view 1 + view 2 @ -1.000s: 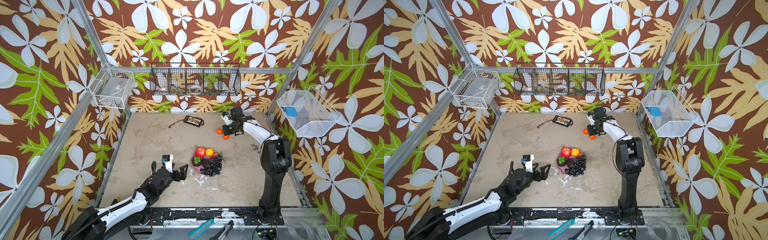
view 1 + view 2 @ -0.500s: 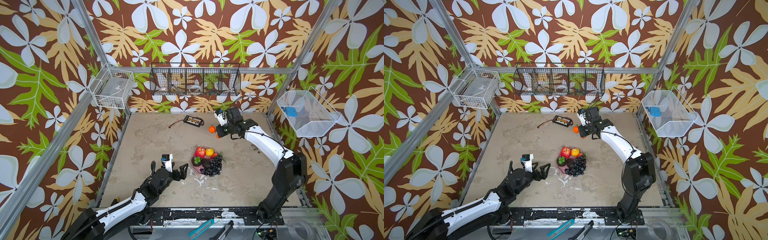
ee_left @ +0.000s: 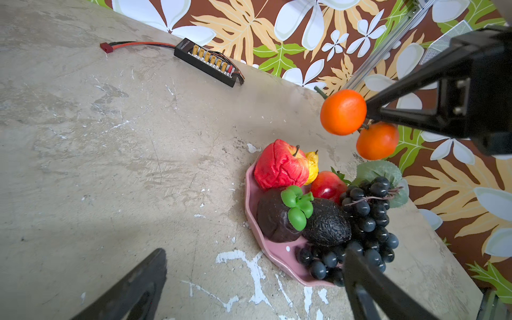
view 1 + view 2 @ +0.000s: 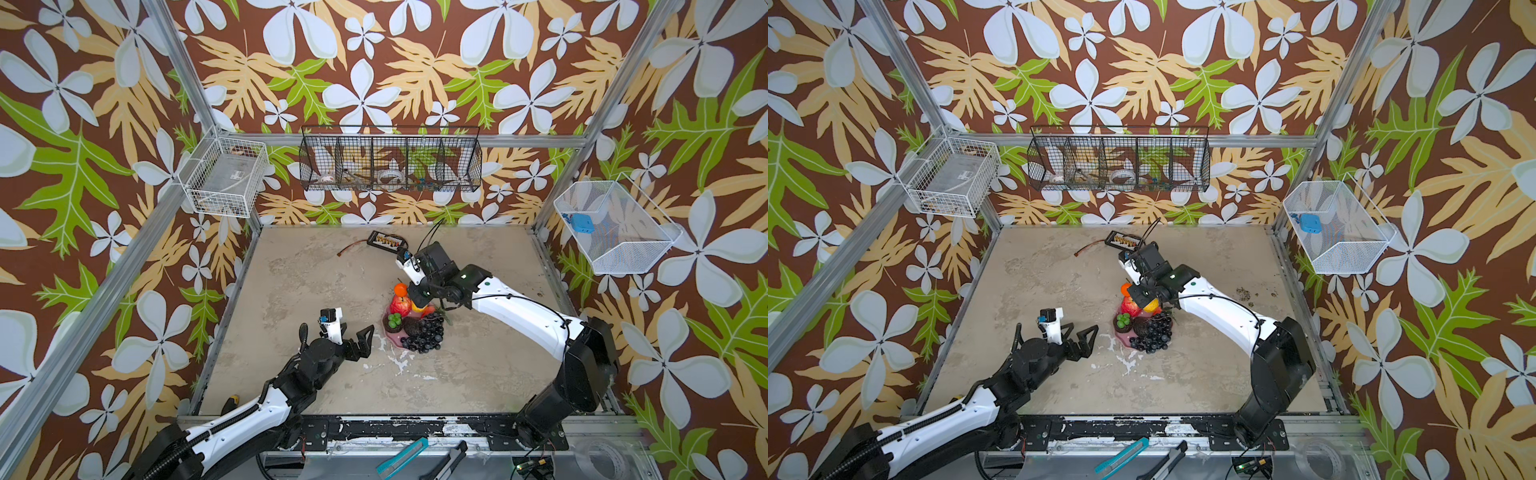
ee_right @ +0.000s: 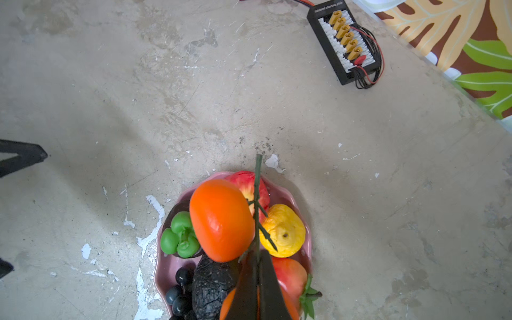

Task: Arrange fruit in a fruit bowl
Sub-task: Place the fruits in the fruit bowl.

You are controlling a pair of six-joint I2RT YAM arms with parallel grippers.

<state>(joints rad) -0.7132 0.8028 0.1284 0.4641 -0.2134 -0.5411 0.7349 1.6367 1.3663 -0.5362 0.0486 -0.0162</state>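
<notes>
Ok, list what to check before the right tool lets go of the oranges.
1. Right tool shut on the twig joining the oranges: ok.
2. Oranges above the pink bowl: ok.
3. Bare spot in the bowl beneath them: not ok; red apple, lemon and avocado fill it.
4. Left tool open, apart from the bowl: ok.
5. Grape bunch inside the rim: not ok, it overhangs.

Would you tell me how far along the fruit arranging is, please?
Done: apple, lemon, grape bunch and avocado lie in the bowl. In hand: right gripper, shut on the two oranges by their twig, hangs above it. Remaining: set them down; left gripper is open.
</notes>
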